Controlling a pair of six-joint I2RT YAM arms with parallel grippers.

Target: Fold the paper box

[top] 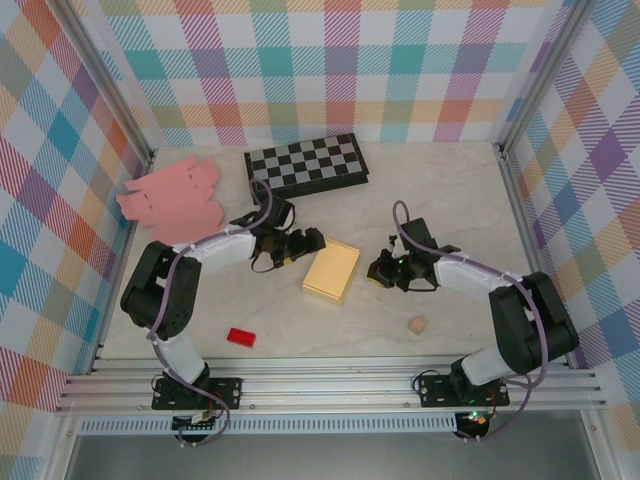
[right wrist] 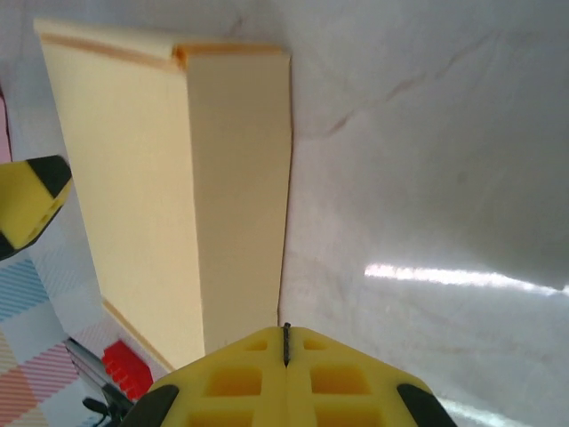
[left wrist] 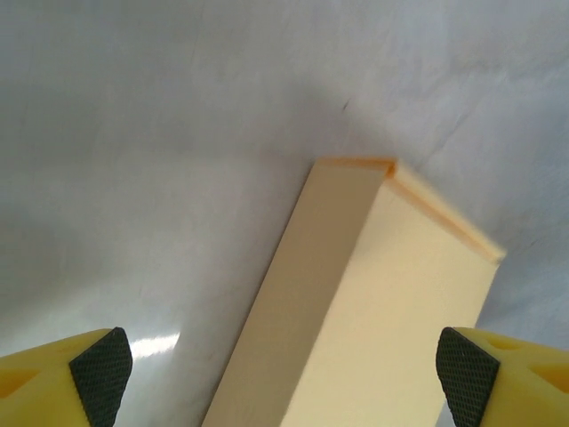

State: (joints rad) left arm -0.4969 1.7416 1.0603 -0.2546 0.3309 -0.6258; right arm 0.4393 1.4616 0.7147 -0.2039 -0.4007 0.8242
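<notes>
Two end effectors flanked the box (top: 332,270), which lay flat mid-tabletop (top: 450,200). The left end effector (top: 305,243) stood wide apart and empty, its pads (left wrist: 100,365) by the box's left long side; contact could not be told. The right end effector (top: 378,268) was pressed together, holding nothing, its tip just beside the box's side. Both arms were bent at the elbow, reaching inward.

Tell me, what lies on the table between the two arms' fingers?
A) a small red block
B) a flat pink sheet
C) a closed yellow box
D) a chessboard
C: the yellow box lies closed on the table, with the left fingers on one side and the right fingers on the other.
</notes>
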